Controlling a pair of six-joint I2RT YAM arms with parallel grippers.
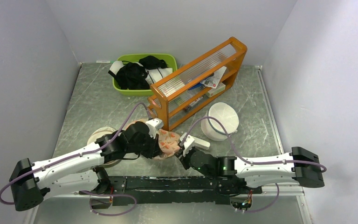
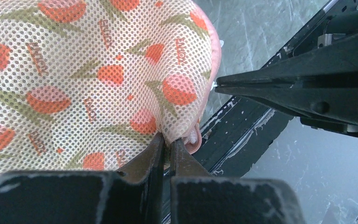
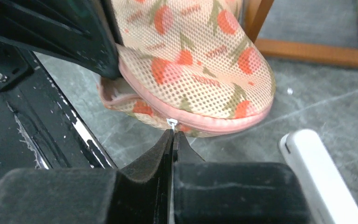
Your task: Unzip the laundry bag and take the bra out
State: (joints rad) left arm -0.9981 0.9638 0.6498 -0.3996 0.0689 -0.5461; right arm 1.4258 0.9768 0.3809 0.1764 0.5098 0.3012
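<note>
lab booth, white walls [image 1: 28,70] enclosing a grey table [image 1: 102,102]

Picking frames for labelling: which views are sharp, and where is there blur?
Top external: even, soft light, sharp throughout, the laundry bag small but clear. Left wrist: bag mesh crisp, left gripper base blurred. Right wrist: zipper pull sharp, right gripper base soft.

Two tools [image 1: 157,140] [image 1: 183,148], one laundry bag [image 1: 170,142], one rack [image 1: 196,79].
</note>
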